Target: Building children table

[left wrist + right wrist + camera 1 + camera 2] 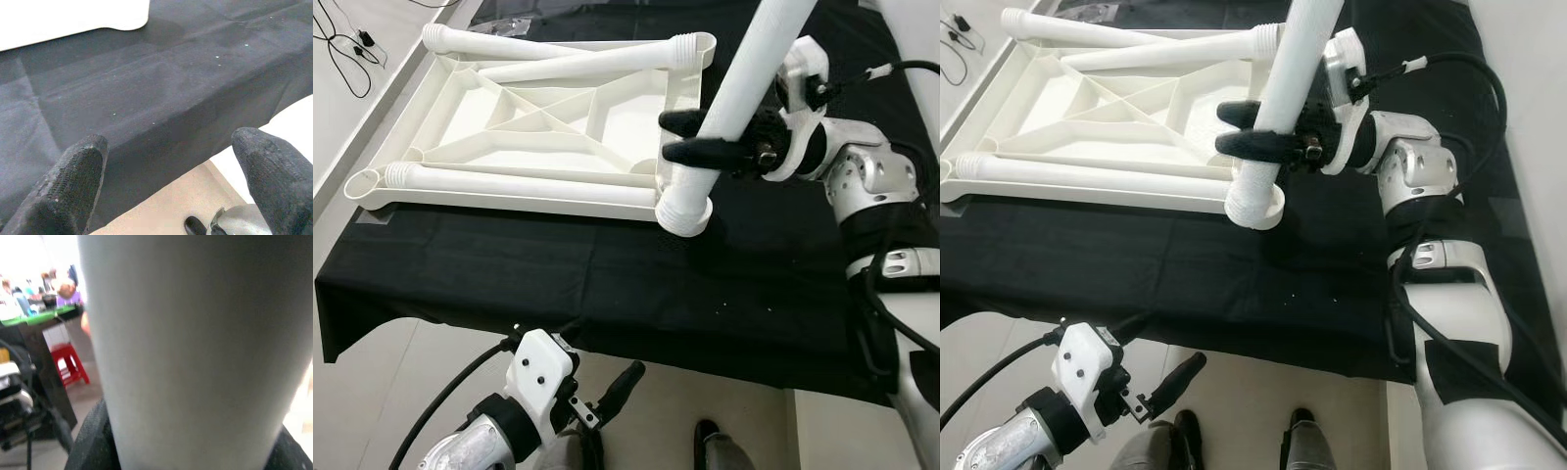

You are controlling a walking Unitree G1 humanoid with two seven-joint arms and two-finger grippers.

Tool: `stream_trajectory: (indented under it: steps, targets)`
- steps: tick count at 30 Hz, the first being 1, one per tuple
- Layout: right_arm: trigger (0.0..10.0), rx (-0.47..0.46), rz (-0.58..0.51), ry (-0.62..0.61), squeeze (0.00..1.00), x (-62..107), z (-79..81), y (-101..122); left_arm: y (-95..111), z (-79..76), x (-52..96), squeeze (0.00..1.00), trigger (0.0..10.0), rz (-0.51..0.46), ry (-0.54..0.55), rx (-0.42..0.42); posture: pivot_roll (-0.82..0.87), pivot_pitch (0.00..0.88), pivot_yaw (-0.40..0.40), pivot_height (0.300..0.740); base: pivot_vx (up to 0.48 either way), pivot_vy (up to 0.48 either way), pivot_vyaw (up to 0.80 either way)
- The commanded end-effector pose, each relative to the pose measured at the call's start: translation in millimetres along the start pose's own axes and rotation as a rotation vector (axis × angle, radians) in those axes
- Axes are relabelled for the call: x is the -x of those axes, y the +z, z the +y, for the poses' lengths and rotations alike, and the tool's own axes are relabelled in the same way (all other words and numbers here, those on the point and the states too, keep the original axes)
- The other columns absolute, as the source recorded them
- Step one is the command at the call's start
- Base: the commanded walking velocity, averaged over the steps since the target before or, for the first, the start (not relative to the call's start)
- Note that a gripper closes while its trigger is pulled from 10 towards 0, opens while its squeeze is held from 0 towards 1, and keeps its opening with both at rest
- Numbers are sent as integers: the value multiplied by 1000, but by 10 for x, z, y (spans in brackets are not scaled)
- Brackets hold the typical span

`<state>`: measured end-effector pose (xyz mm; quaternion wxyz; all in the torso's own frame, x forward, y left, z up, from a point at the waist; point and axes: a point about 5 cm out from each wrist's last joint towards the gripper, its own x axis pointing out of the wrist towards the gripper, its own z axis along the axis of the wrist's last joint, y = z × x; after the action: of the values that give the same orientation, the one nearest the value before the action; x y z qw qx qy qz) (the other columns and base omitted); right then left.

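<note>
A white plastic child's table top (538,127) lies upside down on a black cloth. Three white legs lie across it. A fourth white leg (744,88) stands tilted in the corner socket (683,211) nearest the right arm. My right gripper (677,136) is shut on this leg just above the socket, one black finger on each side; the leg (195,347) shows close up in the right wrist view. My left gripper (625,384) hangs below the cloth's near edge with its fingers (73,186) wide apart and nothing between them.
The black cloth (607,284) covers the work table and drapes over its near edge. Black cables (352,49) lie on the floor at far left. A person's dark shoes (1302,431) show on the floor below. A red stool (68,362) stands in the background.
</note>
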<state>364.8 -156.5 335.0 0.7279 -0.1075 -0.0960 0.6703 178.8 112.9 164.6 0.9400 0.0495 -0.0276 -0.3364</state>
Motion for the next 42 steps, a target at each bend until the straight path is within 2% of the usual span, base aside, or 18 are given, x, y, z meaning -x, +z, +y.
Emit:
stream_trajectory:
  steps: [1, 2, 5, 14, 20, 21, 23, 24, 26, 30, 31, 34, 38, 42]
  targets:
    - [10000, -8, 105, -66, 0, -49, -38, -158, -27, -32, 37, 0, 10000, 19, -5, -2, 55, 394, 89, 740, 0, 0, 0]
    - [10000, -2, 150, -135, 0, -57, -90, -189, -23, -36, 39, 0, 10000, 16, -2, -6, 55, 396, 88, 740, 0, 0, 0]
    - [10000, -5, 167, -163, 0, -51, -109, -195, -24, -36, 37, 0, 10000, 14, -1, -8, 55, 396, 88, 740, 0, 0, 0]
    - [10000, -45, 188, -173, 0, -29, -127, -199, -24, -34, 23, 0, 10000, 8, 2, -7, 48, 408, 83, 740, 0, 0, 0]
    - [10000, -72, 226, -116, 0, -57, -91, -280, -20, -31, 17, 0, 10000, 7, 4, -7, 46, 411, 81, 740, 0, 0, 0]
    - [10000, -69, 231, -99, 0, -67, -77, -297, -20, -31, 17, 0, 10000, 6, 5, -7, 46, 411, 81, 740, 0, 0, 0]
    - [10000, -50, 226, 31, 0, -94, 29, -349, -19, -27, 17, 0, 10000, 6, 6, -7, 45, 416, 80, 740, 0, 0, 0]
    - [10000, -50, 226, 31, 0, -94, 29, -349, -19, -27, 17, 0, 10000, 6, 6, -7, 45, 416, 80, 740, 0, 0, 0]
    - [10000, -18, 228, 143, 0, -137, 154, -386, -17, -24, 18, 0, 10000, 6, 7, -9, 47, 417, 80, 740, 0, 0, 0]
    - [10000, 5, 255, 199, 0, -182, 230, -424, -15, -23, 18, 0, 10000, 5, 7, -10, 46, 418, 81, 740, 0, 0, 0]
    - [10000, 20, 323, 231, 0, -217, 265, -497, -16, -19, 15, 0, 10000, 5, 7, -12, 46, 418, 81, 740, 0, 0, 0]
    - [10000, 21, 356, 246, 0, -230, 277, -532, -16, -15, 12, 0, 10000, 5, 7, -14, 46, 418, 81, 740, 0, 0, 0]
    - [10000, 12, 365, 260, 0, -237, 296, -538, -18, -10, 7, 0, 10000, 5, 8, -16, 45, 416, 79, 740, 0, 0, 0]
    - [10000, -35, 392, 349, 0, -223, 451, -527, -17, -4, -1, 0, 10000, 2, 12, -18, 41, 415, 76, 740, 0, 0, 0]
